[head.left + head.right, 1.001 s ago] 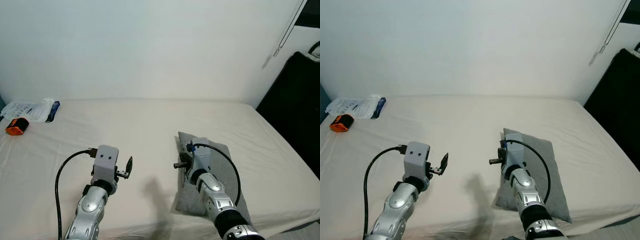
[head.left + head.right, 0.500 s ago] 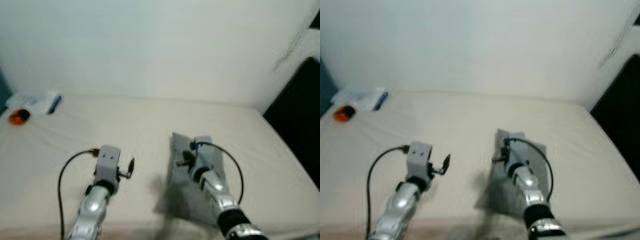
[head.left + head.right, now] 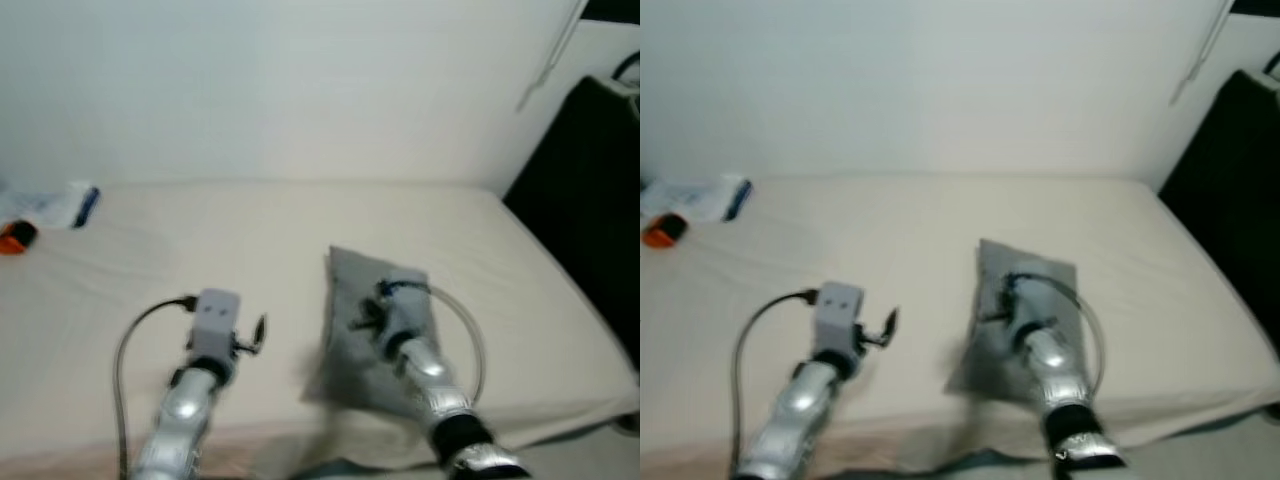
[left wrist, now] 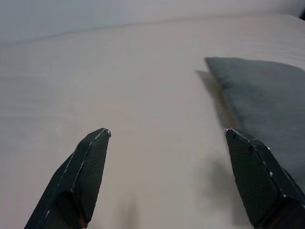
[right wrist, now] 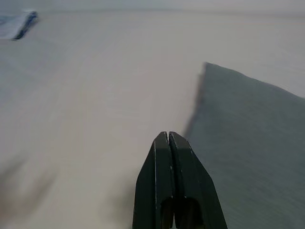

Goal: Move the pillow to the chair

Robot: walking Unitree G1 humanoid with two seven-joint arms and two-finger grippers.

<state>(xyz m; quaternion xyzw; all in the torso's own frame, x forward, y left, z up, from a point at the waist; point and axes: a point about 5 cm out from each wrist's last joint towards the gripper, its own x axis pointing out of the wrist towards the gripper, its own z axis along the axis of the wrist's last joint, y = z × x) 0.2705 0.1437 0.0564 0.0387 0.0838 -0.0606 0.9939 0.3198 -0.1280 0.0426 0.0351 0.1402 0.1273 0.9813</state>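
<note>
Head views blurred. Flat grey fabric pillow [image 3: 372,315] lies on the wide cream-sheeted bed [image 3: 250,230], toward its right half and near the front edge, one corner pointing away toward the white wall [image 3: 940,80]. Right gripper [image 5: 169,143] sits over the pillow's left edge; in its wrist view the two black fingers are pressed flat together, tips meeting, nothing seen between them. Left gripper [image 4: 167,138] hovers over bare sheet to the left of the pillow, fingers spread wide, holding nothing; pillow corner visible just beyond one fingertip. At the bed's far left: small orange object [image 3: 662,231] and a white packet with blue trim [image 3: 700,197]. Dark, black upright shape [image 3: 590,210] stands beside the bed's right side.
</note>
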